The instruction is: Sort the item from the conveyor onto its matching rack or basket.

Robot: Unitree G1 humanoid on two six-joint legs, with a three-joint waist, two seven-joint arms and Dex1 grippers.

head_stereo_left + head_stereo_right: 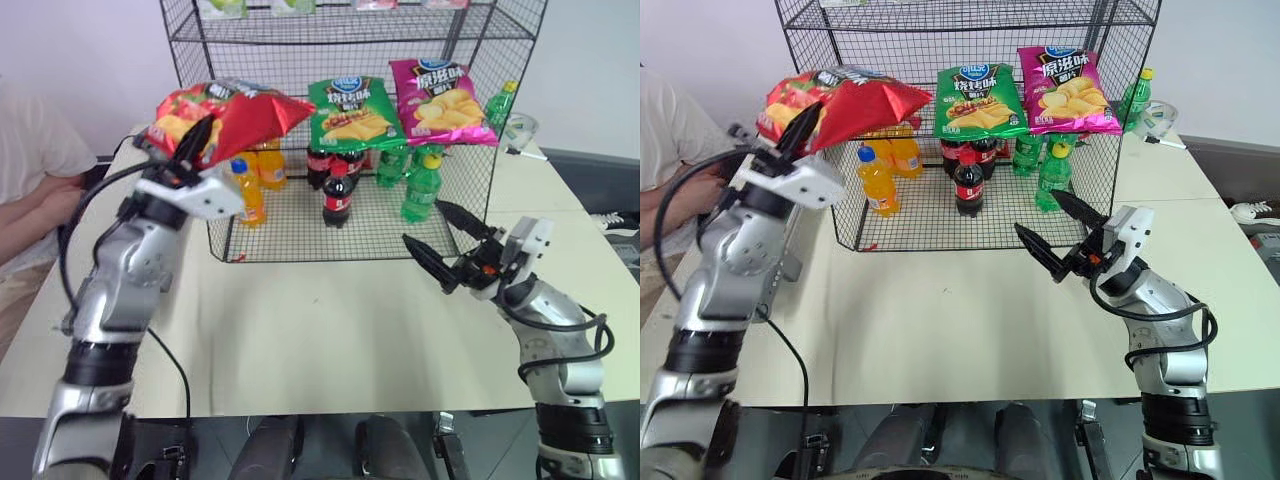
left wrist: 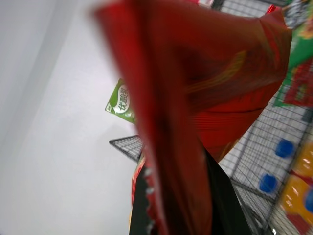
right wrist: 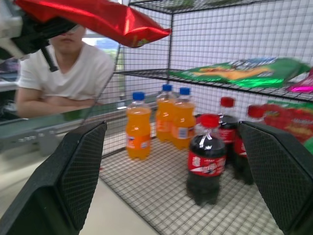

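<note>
Red bag [image 1: 235, 112] is up in the air at the rack's [image 1: 350, 130] left front corner, level with the shelf that carries the green bag [image 1: 350, 108] and pink bag [image 1: 440, 100]. Left end effector [image 1: 200, 135] is clamped shut on the bag's lower edge; the bag fans out above it toward the rack. Right end effector [image 1: 445, 240] hangs in front of the rack's bottom tier, fingers spread wide, holding nothing. Handling, as judged: light, air-filled, foil skin slick and crinkly, contents brittle, so a pinch on the sealed seam or a corner looks safer than squeezing the belly; held by one edge it will likely flop and swing. Left wrist view gives the pinch close up, foil folded between the dark fingers [image 2: 220, 196]. Right wrist view adds the bottom tier's orange bottles [image 3: 156, 122] and cola bottles [image 3: 208, 156], plus a seated person [image 3: 68, 73] beyond the rack.
</note>
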